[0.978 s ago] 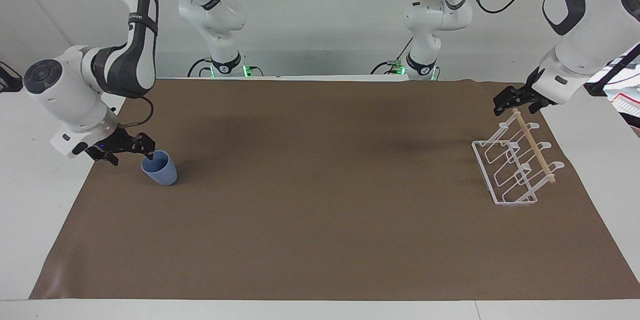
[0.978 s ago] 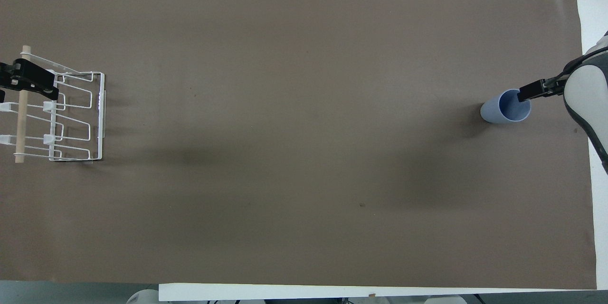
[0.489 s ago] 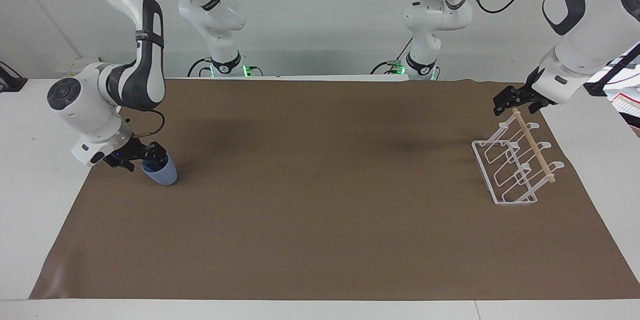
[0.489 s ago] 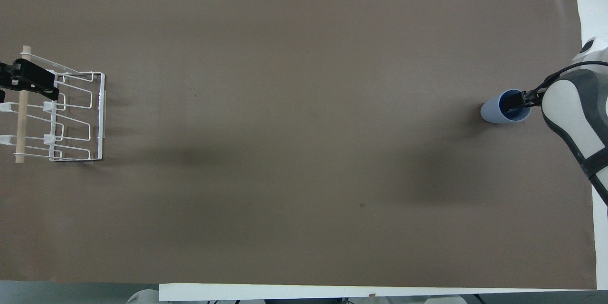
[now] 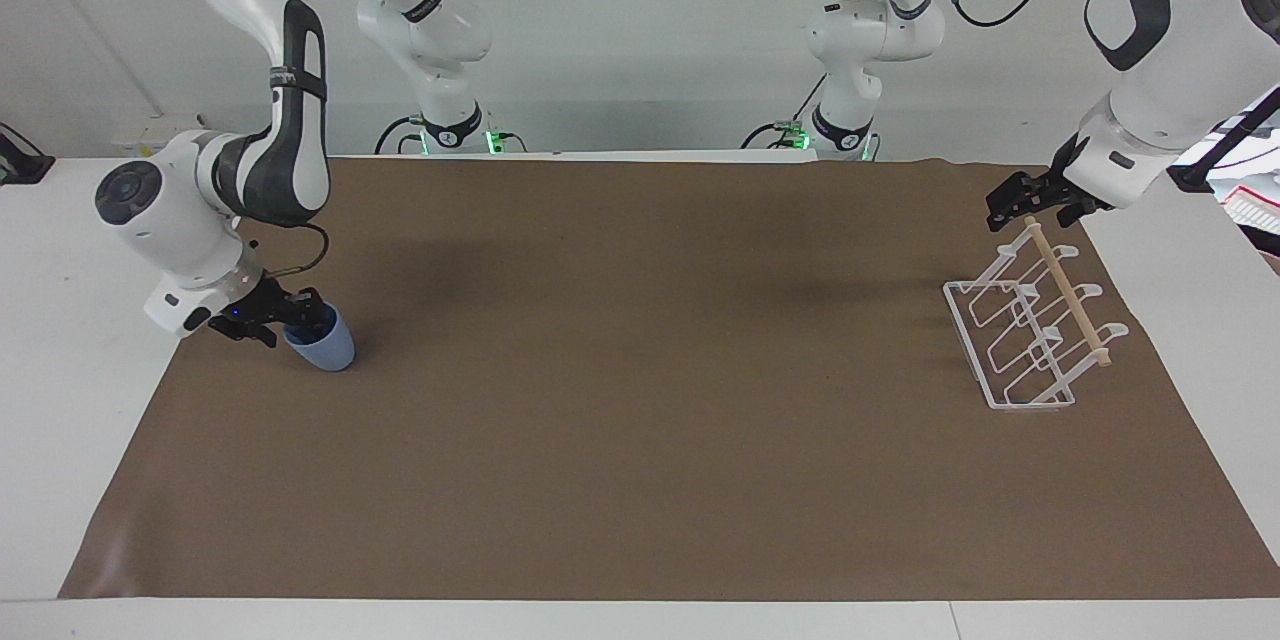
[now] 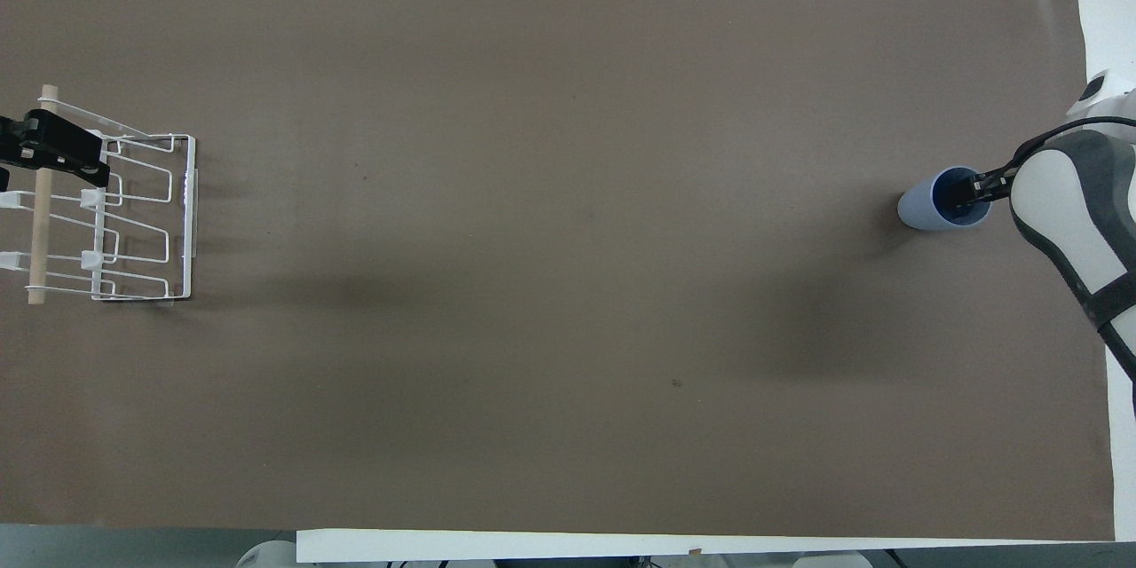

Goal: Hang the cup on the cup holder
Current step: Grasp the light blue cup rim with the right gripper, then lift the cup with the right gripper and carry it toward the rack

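Right gripper [image 5: 300,317] lowered into cup [image 5: 322,344] rim, grip unclear; cup unlifted, cup holder [image 5: 1030,330] empty; left gripper [image 5: 1022,205] state unclear, parked above.

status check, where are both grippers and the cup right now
Right gripper at the cup rim, one finger inside. Cup on the mat, right arm's end. Left gripper at the cup holder rod's end. Nothing between cup and holder.

A brown mat [image 5: 640,420] covers the white desk [image 5: 60,370]. On it stand the cup [image 5: 325,348], under the right tool [image 5: 290,312], and the cup holder [image 5: 1010,350], just below the left tool [image 5: 1030,205].
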Motion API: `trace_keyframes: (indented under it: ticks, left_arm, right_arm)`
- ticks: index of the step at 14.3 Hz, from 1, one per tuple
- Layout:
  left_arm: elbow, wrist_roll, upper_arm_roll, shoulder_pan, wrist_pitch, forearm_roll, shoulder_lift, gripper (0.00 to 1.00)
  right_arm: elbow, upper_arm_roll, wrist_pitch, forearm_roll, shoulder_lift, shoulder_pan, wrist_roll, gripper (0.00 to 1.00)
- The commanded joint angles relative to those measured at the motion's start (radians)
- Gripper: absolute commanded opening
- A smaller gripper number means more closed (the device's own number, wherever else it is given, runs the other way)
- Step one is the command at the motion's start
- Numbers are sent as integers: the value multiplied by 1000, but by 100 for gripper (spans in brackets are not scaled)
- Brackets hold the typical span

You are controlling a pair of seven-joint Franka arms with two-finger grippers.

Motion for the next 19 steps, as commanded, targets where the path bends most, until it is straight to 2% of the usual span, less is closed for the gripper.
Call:
trace_keyframes:
  ticks: [1,2,4,8,12,13,16,19]
  left_arm:
    - [-26,3,0,1,-6,17,-25,100]
    - [-26,4,0,1,-6,17,-25,100]
    - [-26,4,0,1,-6,17,-25,100]
    - [-26,4,0,0,-6,17,-25,100]
    - [-26,4,0,1,-6,17,-25,100]
    - [-26,3,0,1,-6,17,-25,100]
    - [-26,4,0,1,-6,17,-25,100]
    - [-26,4,0,1,-6,17,-25,100]
  right_arm:
    - [-9,6,10,7,-1,-10,-28,27]
    - [-9,6,12,4,-1,-10,-30,15]
    - [-5,8,10,-13,-1,-7,-30,0]
    - [11,8,-12,-30,-1,-4,-31,0]
    - [135,42,-216,-8,-21,5,-27,0]
    - [153,72,-262,51,-49,4,-26,0]
    - [179,82,-370,324,-101,7,-19,0]
    - [184,95,-482,484,-136,65,99,0]
